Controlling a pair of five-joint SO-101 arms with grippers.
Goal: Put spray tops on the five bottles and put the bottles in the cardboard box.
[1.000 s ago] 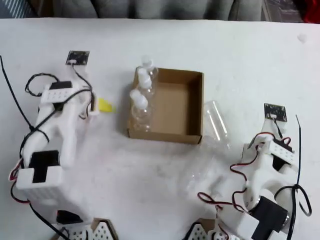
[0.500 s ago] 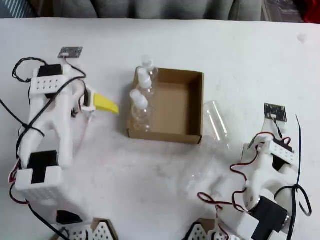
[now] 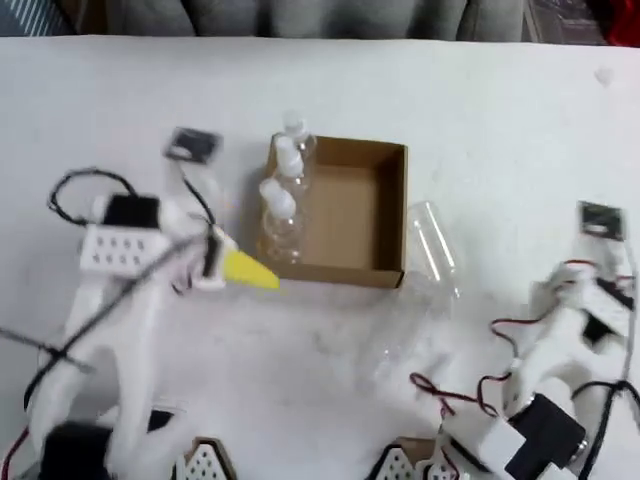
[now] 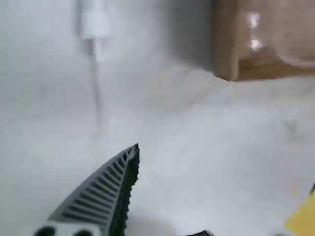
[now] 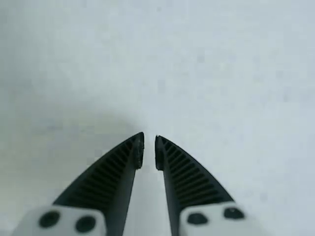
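The table (image 3: 480, 100) ended in a straight far edge well behind the cardboard box (image 3: 350, 215), which sat near its middle. A broad stretch of white tabletop lay in front of the box, between the two arms. Three capped bottles (image 3: 280, 215) stood upright in a row along the box wall nearest the left arm, with brown floor showing across the rest of the box.

The left gripper (image 4: 221, 182) hovered by the box's near corner on that side, its dark and yellow fingers spread wide and grasping nothing. A loose spray top (image 4: 94, 24) lay on the table, beside that corner but apart from it, its thin dip tube trailing from the head toward the dark finger.

An uncapped bottle (image 3: 432, 245) lay on its side just beside the opposite wall, its long axis roughly along that wall; which end bore the mouth could not be told.

The right gripper (image 5: 149, 147) hung over bare table, its fingers drawn almost together on nothing.
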